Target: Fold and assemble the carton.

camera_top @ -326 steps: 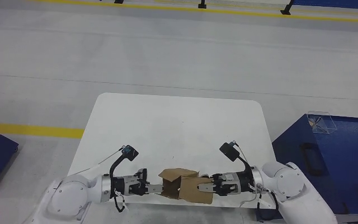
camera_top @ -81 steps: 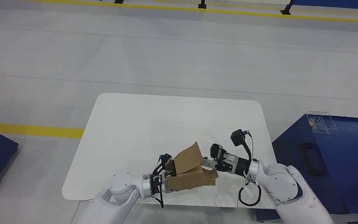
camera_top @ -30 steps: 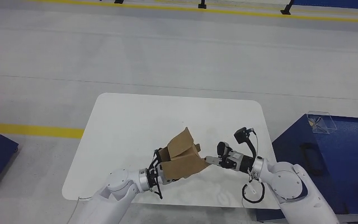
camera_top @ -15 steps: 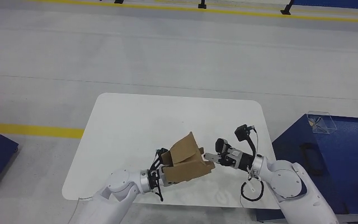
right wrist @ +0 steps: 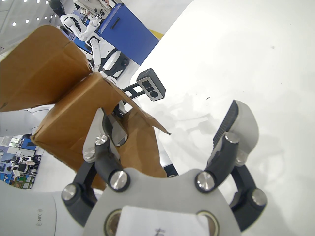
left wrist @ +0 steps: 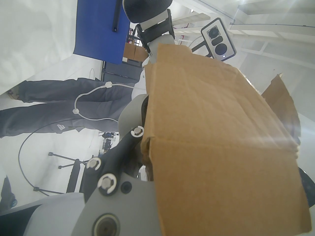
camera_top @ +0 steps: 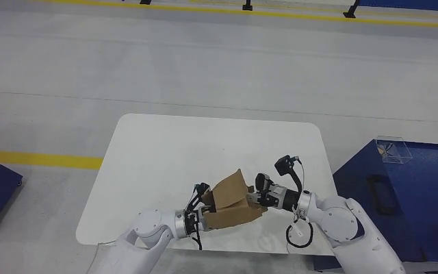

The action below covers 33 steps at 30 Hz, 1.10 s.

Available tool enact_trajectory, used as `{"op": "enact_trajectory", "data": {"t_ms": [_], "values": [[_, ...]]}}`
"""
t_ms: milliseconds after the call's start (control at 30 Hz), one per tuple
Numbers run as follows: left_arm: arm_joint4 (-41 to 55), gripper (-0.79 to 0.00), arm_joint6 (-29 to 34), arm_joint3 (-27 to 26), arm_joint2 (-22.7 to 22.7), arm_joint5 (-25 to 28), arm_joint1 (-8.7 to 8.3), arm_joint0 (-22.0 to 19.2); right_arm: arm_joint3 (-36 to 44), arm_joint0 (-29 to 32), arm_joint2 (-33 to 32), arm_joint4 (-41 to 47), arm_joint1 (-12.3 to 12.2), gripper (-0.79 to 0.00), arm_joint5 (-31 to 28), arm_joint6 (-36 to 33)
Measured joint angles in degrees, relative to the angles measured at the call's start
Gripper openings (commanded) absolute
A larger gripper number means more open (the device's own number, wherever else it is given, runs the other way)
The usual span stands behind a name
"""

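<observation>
Since half a second ago the half-folded brown cardboard carton (camera_top: 231, 202) has sunk lower and the right gripper (camera_top: 254, 196) has pushed in against it — it hangs over the near part of the white table (camera_top: 205, 140). The left gripper (camera_top: 203, 207) is clamped on its wall; the right one's jaws stand apart, one finger (right wrist: 100, 124) inside the open end.

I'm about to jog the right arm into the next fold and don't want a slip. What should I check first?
1. Left tool grips carton: ok, clamped on one end.
2. Right tool open: ok, one finger against the carton, the other free.
3. Carton above table: ok.
4. Flaps closed: not ok, top flap stands up.
5. Carton's underside: cannot tell, hidden.
</observation>
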State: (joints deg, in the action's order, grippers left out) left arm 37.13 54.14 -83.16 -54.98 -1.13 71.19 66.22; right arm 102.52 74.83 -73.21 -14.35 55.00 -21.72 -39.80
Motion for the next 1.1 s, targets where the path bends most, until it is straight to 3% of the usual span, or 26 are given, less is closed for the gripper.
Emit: {"op": "enact_trajectory", "data": {"t_ms": [533,900,1100], "values": [[1.0,-0.785,-1.2,0.5,-1.0,2.9,0.11,0.7,-0.5,-0.2,-0.7,1.7,0.0,0.0,-0.5,-0.5],[3.5,-0.785,-3.4,0.7,-3.2,4.6,0.14,1.5,1.5,3.7,-8.7,5.9,-1.0,0.0,-0.9,-1.6],[4.8,-0.785,-4.7,1.1,-3.5,4.8,0.35,1.8,2.4,5.0,-8.1,3.8,-1.1,0.0,-1.1,-3.7]]}}
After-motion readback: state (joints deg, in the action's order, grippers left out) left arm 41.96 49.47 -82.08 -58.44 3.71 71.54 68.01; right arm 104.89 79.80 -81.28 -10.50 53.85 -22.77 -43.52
